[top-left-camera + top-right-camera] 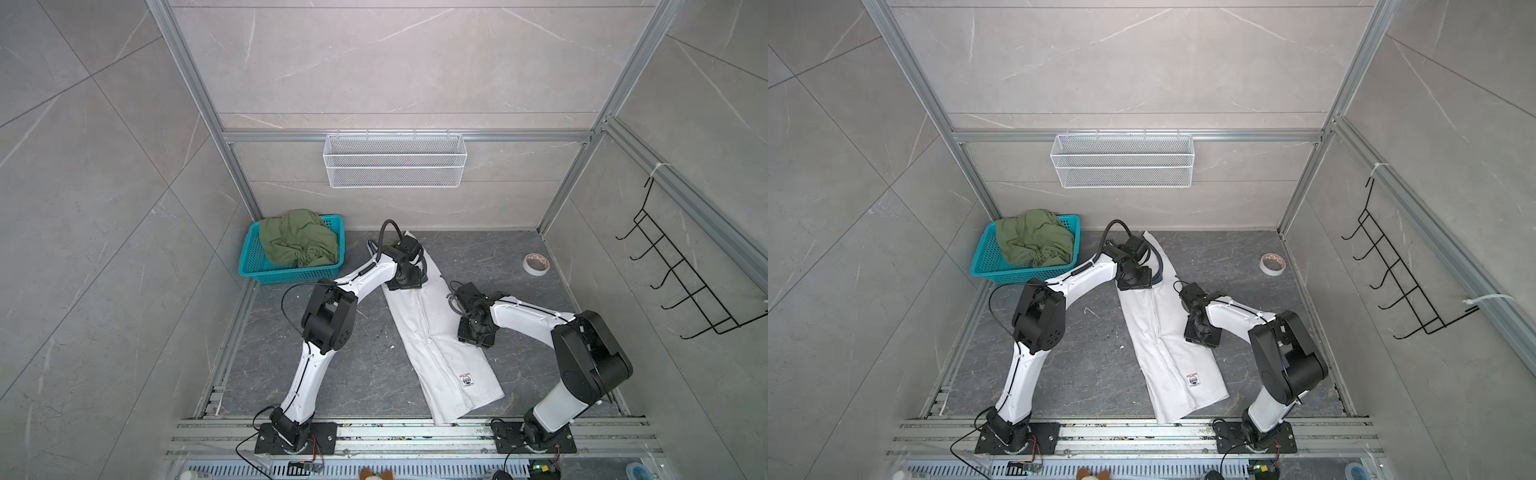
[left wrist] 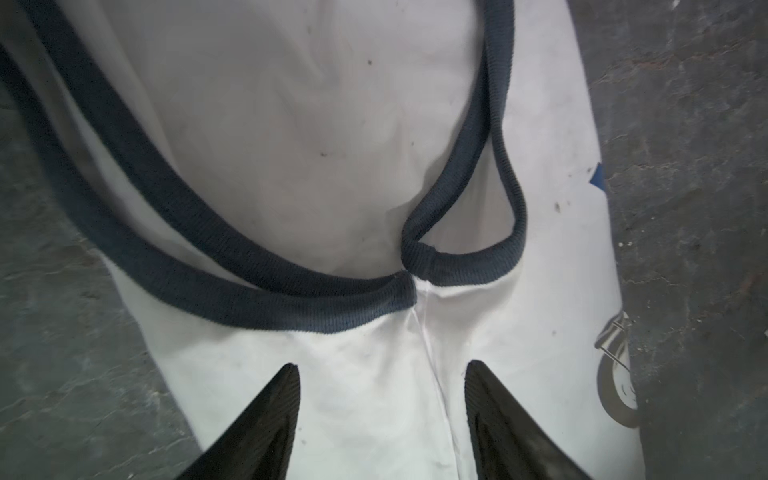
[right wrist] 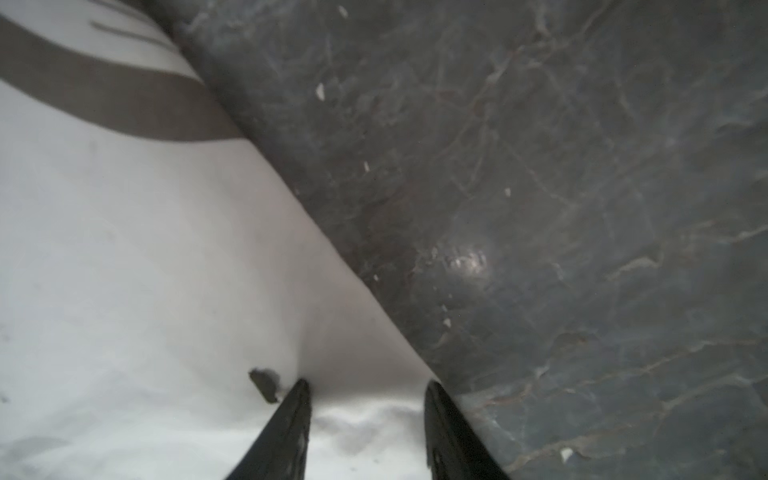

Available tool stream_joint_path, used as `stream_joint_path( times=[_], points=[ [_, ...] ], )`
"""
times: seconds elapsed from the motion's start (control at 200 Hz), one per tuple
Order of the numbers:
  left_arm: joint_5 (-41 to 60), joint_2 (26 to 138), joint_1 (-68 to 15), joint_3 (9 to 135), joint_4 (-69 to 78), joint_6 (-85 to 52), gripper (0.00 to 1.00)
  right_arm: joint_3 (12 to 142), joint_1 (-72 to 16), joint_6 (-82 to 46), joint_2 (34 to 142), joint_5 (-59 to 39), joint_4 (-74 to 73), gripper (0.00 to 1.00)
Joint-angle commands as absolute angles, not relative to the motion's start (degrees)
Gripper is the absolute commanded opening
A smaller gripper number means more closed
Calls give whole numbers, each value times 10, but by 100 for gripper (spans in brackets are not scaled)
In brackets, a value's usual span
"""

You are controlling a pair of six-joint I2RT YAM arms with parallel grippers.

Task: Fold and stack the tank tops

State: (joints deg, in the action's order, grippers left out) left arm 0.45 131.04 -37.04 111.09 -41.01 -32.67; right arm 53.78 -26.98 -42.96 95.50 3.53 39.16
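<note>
Now arms low; left claw [image 2: 382, 363], right claw [image 3: 368, 381] parted over white tank top [image 1: 436, 353].

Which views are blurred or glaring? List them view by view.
Right wrist view: soft all over, the white tank top smeared, a glare spot on the dark tabletop. Left wrist view: the dark trim sharp, frame edges softer. Both top views: sharp, evenly lit.

Cloth tank top [image 2: 316, 104] matt; trim [image 2: 249, 286] ribbed.
</note>
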Motion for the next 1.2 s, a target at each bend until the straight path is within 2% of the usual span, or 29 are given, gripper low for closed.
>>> stream_joint_path(
  times=[0.0,0.24,0.444,0.574,0.694,0.774,0.918,1.063,1.193],
  points=[
    [17,1327,-373,1123,-385,-318,64,509,-308,-455,976,-10,381,47],
    [41,1409,-351,1197,-390,-242,64,518,-405,-503,985,-66,340,47],
    [52,1462,-344,1303,-431,-208,64,549,-435,-516,975,-51,355,47],
    [62,1435,-345,1318,-443,-226,65,542,-433,-516,917,16,393,47],
    [60,1371,-345,1307,-479,-257,71,512,-433,-496,867,-5,378,47],
    [53,1285,-347,1238,-474,-274,77,480,-434,-485,834,-50,353,47],
    [35,1093,-346,998,-395,-304,84,431,-449,-501,773,-97,343,48],
    [17,924,-345,758,-357,-343,83,393,-481,-534,734,-131,336,50],
    [28,801,-346,599,-365,-379,80,356,-517,-577,707,-158,300,50]
  ],
)
